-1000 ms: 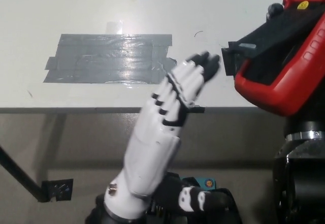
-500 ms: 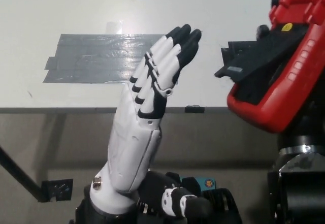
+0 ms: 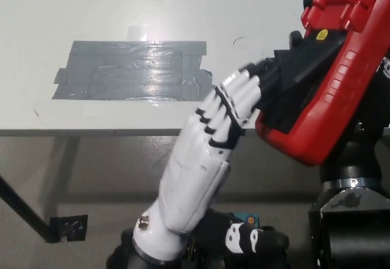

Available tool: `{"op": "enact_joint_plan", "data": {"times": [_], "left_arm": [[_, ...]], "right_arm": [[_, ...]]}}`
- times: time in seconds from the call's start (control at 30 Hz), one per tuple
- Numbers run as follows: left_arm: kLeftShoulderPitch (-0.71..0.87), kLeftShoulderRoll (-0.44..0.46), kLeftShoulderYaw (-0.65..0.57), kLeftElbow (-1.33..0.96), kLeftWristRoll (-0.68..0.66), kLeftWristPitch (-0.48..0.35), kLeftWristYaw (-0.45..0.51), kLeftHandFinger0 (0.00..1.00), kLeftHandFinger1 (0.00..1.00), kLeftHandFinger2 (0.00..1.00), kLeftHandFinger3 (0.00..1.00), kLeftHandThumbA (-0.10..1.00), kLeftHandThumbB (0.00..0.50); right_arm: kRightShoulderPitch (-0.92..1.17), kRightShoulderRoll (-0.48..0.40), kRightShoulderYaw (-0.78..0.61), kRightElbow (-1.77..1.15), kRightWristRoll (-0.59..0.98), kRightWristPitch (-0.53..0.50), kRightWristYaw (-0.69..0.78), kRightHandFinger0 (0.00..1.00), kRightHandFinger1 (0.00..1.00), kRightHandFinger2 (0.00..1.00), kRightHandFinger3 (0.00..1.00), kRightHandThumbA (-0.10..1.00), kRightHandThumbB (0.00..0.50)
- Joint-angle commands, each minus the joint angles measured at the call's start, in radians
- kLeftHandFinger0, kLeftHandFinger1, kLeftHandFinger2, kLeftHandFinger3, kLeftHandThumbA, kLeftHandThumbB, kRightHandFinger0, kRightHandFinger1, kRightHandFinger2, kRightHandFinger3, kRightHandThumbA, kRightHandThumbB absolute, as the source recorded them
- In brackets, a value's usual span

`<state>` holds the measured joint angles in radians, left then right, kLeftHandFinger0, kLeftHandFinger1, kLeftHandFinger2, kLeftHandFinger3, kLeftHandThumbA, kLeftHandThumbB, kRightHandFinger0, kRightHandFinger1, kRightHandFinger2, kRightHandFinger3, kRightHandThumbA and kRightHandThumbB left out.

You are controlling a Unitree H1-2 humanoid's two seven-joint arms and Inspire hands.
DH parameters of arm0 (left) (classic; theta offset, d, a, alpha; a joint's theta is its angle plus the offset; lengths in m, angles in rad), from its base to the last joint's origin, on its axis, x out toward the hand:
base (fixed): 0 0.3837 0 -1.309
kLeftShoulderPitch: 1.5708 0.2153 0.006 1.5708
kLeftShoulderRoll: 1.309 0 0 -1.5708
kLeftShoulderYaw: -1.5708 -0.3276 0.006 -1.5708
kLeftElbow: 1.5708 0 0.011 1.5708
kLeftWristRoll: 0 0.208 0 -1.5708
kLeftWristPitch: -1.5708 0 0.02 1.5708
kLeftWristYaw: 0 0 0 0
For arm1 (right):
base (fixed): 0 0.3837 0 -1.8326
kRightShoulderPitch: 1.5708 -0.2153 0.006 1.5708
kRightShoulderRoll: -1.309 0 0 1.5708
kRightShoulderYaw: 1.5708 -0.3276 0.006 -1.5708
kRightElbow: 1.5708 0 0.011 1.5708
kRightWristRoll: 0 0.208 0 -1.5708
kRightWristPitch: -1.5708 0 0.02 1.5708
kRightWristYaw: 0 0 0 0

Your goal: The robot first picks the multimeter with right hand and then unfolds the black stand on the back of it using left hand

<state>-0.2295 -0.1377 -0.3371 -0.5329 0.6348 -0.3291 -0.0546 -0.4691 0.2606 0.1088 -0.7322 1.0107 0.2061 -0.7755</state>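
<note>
The right robot hand (image 3: 359, 159) holds the multimeter (image 3: 332, 80) tilted; the left robot hand (image 3: 213, 141), fingers extended together, touches its black stand (image 3: 292, 77) from the lower left.

The multimeter (image 3: 332, 92) is cased in red material with a smooth, semi-gloss, rubbery look; ribbed edges are noted. The black stand (image 3: 295, 77) on its back appears as matt hard plastic. The left hand (image 3: 210, 159) is shelled in glossy white plastic, with matt black fingers (image 3: 253, 74) at the tips. The surface (image 3: 91, 7) is pale, smooth and faintly reflective. The grey tape patch (image 3: 131, 71) is wrinkled and shiny.
</note>
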Motion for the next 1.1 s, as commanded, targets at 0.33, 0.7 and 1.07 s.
{"op": "enact_joint_plan", "data": {"times": [0.33,0.7,1.07], "left_arm": [[0.165,-0.032,-0.119,0.048,0.166,-0.114,0.111,1.0,1.0,1.0,1.0,1.0,0.306],[0.159,-0.011,-0.115,0.051,0.141,-0.114,0.112,1.0,1.0,1.0,1.0,1.0,0.321],[0.233,0.103,0.002,0.032,0.03,-0.119,0.117,1.0,1.0,1.0,1.0,1.0,0.284]], "right_arm": [[-0.181,0.112,-0.09,-0.025,-0.024,-0.052,-0.046,0.0,0.38,0.81,0.96,-0.1,0.006],[-0.198,0.102,-0.092,-0.003,-0.044,-0.073,-0.031,0.0,0.4,0.85,0.95,-0.1,0.0],[-0.214,-0.205,-0.166,0.354,-0.29,-0.09,0.168,0.0,0.26,0.75,1.0,-0.1,0.036]]}}
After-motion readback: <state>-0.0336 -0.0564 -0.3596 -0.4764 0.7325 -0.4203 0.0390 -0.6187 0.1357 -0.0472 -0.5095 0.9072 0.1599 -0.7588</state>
